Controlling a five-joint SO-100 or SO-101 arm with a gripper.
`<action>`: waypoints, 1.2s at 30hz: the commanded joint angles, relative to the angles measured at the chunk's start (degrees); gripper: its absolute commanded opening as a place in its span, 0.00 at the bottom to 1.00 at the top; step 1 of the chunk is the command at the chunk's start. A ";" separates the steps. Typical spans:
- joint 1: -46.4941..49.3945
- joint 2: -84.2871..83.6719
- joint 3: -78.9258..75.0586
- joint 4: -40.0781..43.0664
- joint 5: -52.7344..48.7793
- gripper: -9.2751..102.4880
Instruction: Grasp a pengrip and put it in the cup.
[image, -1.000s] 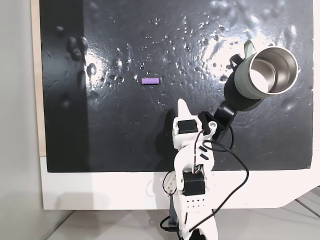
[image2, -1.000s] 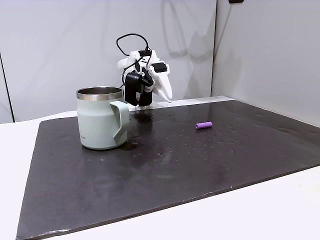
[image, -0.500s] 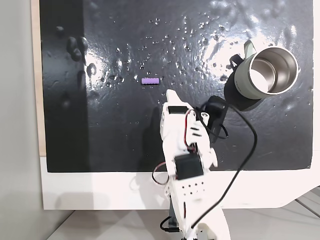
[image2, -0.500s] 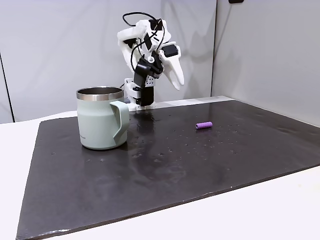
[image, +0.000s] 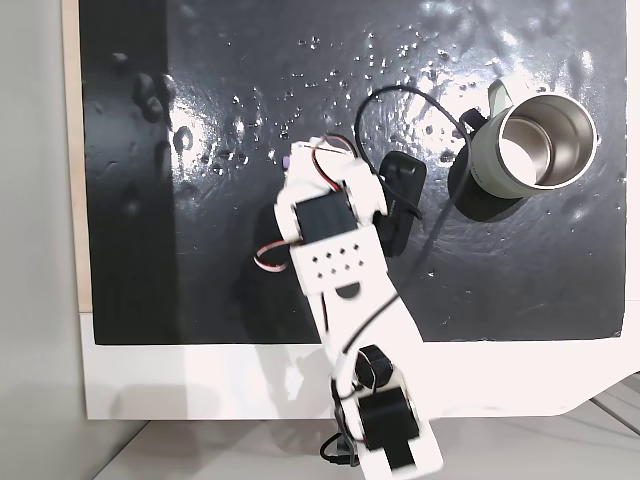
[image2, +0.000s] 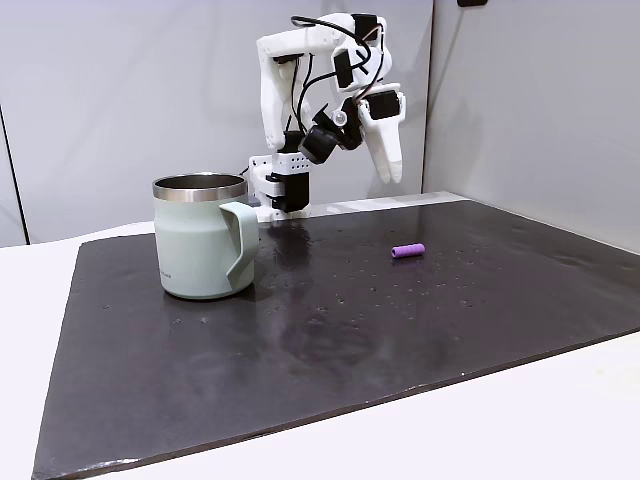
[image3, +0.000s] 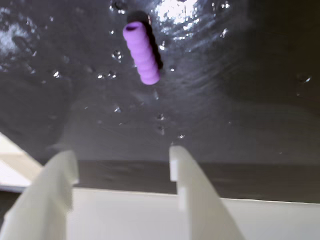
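Pengrip: 1 small light-purple ribbed tube, lying flat on its side, well apart from the cup, to the cup's right in the side fixed view. Cup: 1 pale sage-green mug with shiny steel interior, upright, mouth open, handle facing the pengrip's side.

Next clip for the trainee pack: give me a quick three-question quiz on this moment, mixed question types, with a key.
1. True or false: the pengrip lies on the mat, outside the cup.
2. The gripper is: A) open and empty, B) shut on the pengrip, C) inside the cup.
3. In the side fixed view, which side of the pengrip is the cup on?

Key: 1 true. 2 A. 3 left.
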 joint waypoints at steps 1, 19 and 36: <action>-0.18 -5.98 -8.26 3.52 1.14 0.26; -1.14 -23.82 -14.85 -3.34 -0.88 0.28; -2.37 -32.26 -17.14 -6.94 -1.41 0.27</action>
